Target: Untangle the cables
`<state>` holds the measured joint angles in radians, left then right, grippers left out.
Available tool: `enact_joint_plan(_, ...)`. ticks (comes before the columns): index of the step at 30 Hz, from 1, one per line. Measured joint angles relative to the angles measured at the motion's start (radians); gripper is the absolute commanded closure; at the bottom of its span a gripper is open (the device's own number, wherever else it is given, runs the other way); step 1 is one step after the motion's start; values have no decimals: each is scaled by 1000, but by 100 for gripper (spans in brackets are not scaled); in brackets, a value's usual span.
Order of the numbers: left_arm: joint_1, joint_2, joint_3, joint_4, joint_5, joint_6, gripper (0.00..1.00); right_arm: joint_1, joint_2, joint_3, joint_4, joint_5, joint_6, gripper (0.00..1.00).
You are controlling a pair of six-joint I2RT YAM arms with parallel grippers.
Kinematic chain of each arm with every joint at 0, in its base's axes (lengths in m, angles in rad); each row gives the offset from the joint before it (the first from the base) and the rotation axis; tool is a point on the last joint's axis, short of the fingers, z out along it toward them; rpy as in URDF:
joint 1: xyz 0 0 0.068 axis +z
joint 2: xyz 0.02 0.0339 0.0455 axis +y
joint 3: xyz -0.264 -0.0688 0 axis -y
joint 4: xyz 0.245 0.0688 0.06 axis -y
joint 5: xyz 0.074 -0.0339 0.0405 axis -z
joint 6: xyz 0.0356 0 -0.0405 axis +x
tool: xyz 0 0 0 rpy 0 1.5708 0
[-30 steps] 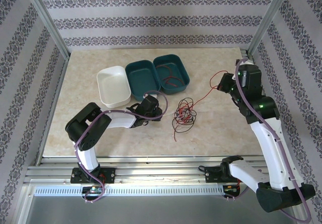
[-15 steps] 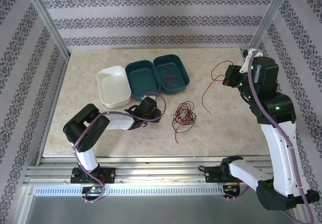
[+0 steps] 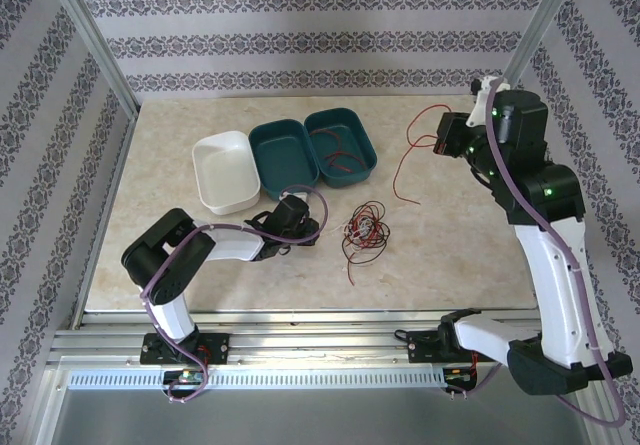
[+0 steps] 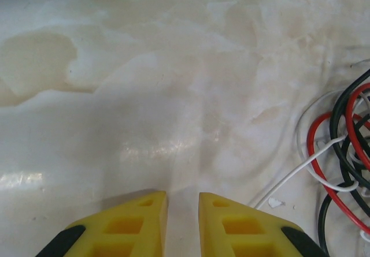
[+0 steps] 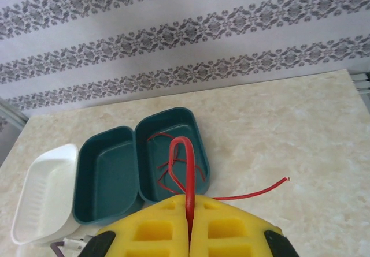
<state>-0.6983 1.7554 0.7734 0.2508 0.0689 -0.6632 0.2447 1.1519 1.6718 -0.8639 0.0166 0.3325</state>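
The cables [image 3: 365, 230] lie as a small tangle of red, black and white wires mid-table; their edge shows in the left wrist view [image 4: 338, 153]. My left gripper [image 3: 312, 231] rests low on the table just left of the tangle, its yellow jaws [image 4: 182, 198] slightly open with only bare table between them. High at the back right, my right gripper [image 3: 442, 143] is shut on one red cable [image 3: 398, 170], which hangs down clear of the tangle. In the right wrist view that cable [image 5: 188, 153] loops up out of the closed jaws [image 5: 189, 198].
Three bins stand at the back left: a white one [image 3: 225, 170], an empty teal one [image 3: 283, 153] and a teal one [image 3: 355, 135] holding several red wires. The right wrist view looks down on these bins [image 5: 201, 153]. Metal frame posts flank the table.
The right gripper has risen and shifted slightly back with the red cable, pulling its free end away from the tangle. The left arm has barely moved.
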Motion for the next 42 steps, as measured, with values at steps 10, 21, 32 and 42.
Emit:
enact_joint_plan(10, -1, -28, -47, 28, 10, -31, 78, 61, 153, 84, 79, -24, -18, 100)
enact_joint_plan(21, -11, -39, -57, 34, 10, -45, 76, 85, 385, 193, 185, -65, -19, 100)
enact_joint_plan(32, -23, -62, -74, 33, 9, -45, 76, 85, 671, 388, 225, -98, -15, 100)
enact_joint_plan(42, -23, -67, -87, 34, 6, -46, 76, 84, 869, 536, 209, -99, -15, 100)
